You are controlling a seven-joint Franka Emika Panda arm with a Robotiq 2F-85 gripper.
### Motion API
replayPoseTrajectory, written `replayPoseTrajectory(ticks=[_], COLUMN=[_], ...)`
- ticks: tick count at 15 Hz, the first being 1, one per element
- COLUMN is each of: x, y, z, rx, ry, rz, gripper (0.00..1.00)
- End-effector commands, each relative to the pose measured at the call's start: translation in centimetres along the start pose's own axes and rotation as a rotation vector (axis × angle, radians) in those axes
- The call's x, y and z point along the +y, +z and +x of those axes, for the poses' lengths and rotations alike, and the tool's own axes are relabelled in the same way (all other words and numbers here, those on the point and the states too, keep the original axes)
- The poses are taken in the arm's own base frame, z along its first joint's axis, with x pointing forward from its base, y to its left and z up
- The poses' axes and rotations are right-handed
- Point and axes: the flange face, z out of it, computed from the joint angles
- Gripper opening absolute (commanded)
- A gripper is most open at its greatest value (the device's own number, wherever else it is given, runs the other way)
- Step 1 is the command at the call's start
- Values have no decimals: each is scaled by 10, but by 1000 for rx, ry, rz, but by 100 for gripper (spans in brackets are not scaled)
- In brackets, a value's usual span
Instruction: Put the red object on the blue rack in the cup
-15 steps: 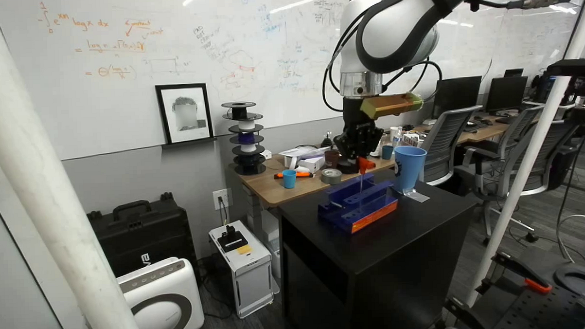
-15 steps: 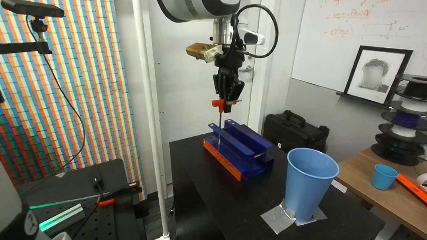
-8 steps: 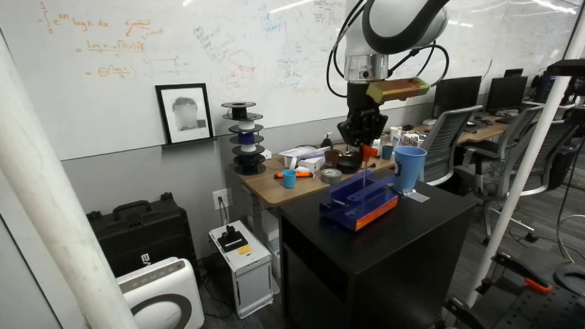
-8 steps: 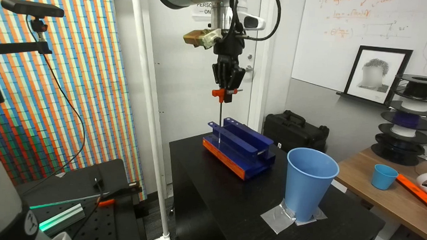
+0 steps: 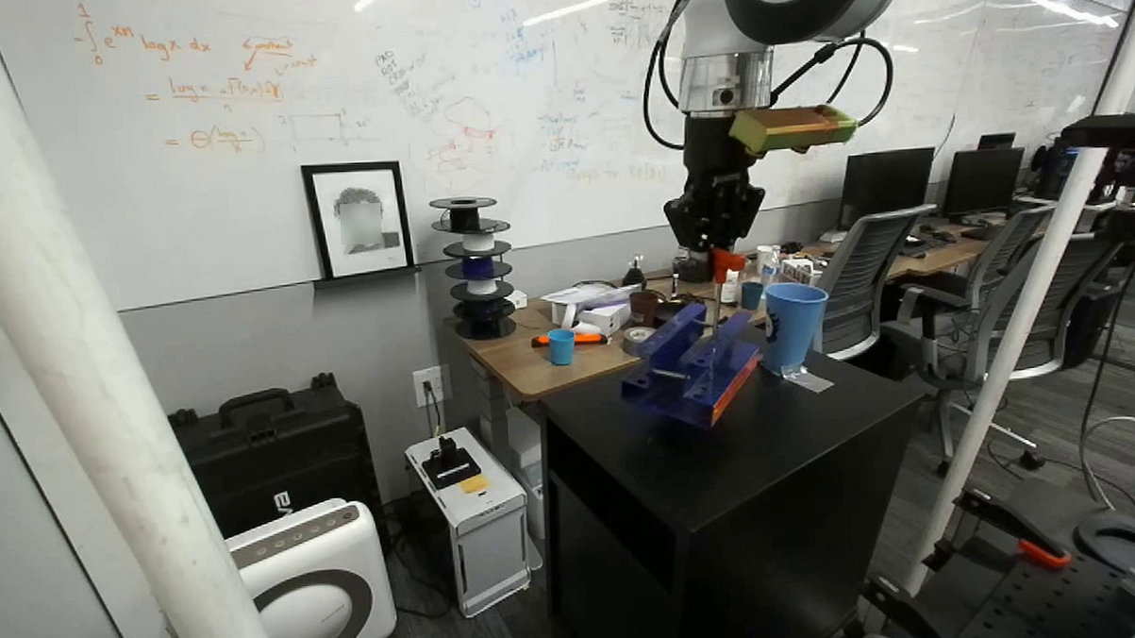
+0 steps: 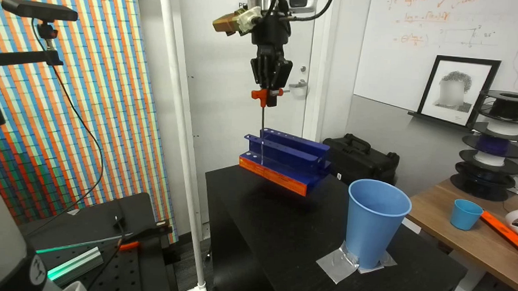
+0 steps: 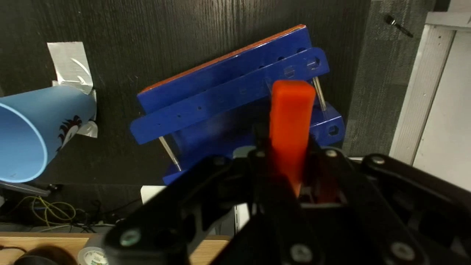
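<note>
Over the black wood-grain cabinet (image 6: 280, 242), the glossy navy-blue, ribbed, plastic-looking rack (image 6: 285, 160) has tipped up with my lift; whether an edge still touches, I can't tell. The tall light-blue plastic-looking cup (image 6: 372, 231) stands upright, unmoved, apart from it. My black gripper (image 6: 269, 93) has its jaws pinched on the orange-red T-handled piece (image 7: 291, 123), whose thin metal shaft (image 6: 263, 119) reaches down into the rack. I judge it's binding there; I'd free it before crossing to the cup.
</note>
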Motion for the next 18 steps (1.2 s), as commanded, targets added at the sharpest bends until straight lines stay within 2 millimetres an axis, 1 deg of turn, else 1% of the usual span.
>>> replayPoseTrajectory(ticks=[1, 7, 8, 10, 12, 16, 18], x=[15, 51, 55, 61, 65, 70, 76], y=[-13, 7, 8, -3, -22, -76, -103], z=[-4, -1, -1, -2, -5, -17, -24], rx=[-12, -74, -76, -54, -6, 99, 158], ry=[2, 61, 71, 86, 99, 106, 134], rz=[37, 82, 86, 81, 58, 36, 22], gripper=[10, 10, 10, 10, 10, 10, 10])
